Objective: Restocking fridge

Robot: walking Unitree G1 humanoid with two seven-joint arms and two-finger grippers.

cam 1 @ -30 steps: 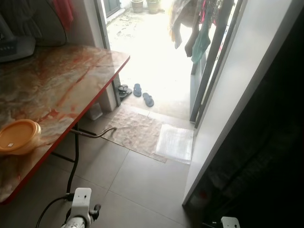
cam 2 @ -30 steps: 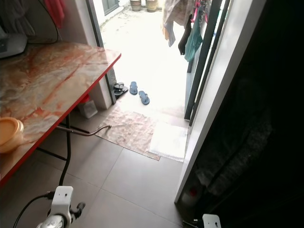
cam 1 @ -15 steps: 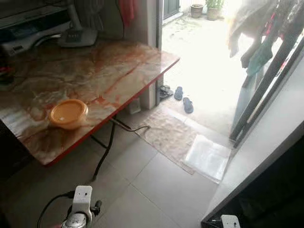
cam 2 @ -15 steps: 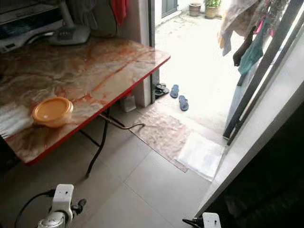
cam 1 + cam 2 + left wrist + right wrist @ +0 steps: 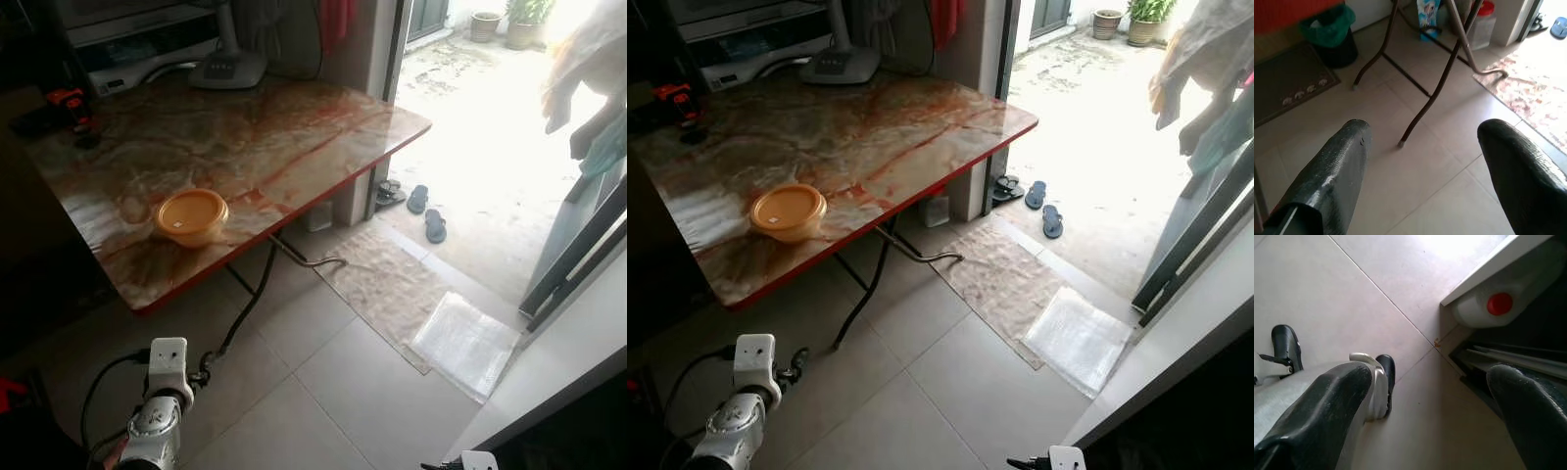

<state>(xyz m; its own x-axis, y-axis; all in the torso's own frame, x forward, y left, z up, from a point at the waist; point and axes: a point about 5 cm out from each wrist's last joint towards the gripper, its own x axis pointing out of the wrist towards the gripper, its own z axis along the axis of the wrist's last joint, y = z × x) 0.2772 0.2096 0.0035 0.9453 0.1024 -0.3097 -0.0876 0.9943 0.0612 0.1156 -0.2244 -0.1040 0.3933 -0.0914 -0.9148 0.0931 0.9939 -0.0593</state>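
An orange lidded bowl [image 5: 192, 216] sits near the front edge of a marble-patterned table with a red rim [image 5: 294, 127], to my front left. The white edge of the fridge door [image 5: 568, 377] crosses the lower right corner. My left arm [image 5: 162, 411] hangs low at the left and its gripper [image 5: 1424, 128] is open over bare floor tiles beside the table legs. At the bottom right hangs my right arm [image 5: 477, 460]. Its gripper [image 5: 1430, 372] is open above the floor, near a white jug with a red cap [image 5: 1501, 303] at the fridge's foot.
A fan base [image 5: 227, 69], a grey appliance [image 5: 137, 49] and a red tool [image 5: 61, 98] stand at the table's back. A rug [image 5: 387, 284] and a plastic sheet [image 5: 465, 343] lie before the sunlit doorway with sandals [image 5: 426, 211]. A green-lined bin [image 5: 1332, 29] stands under the table.
The camera has swung left: table and bowl now sit nearer the picture's middle, and the dark fridge interior has slid out at the right. Both arms still hang low.
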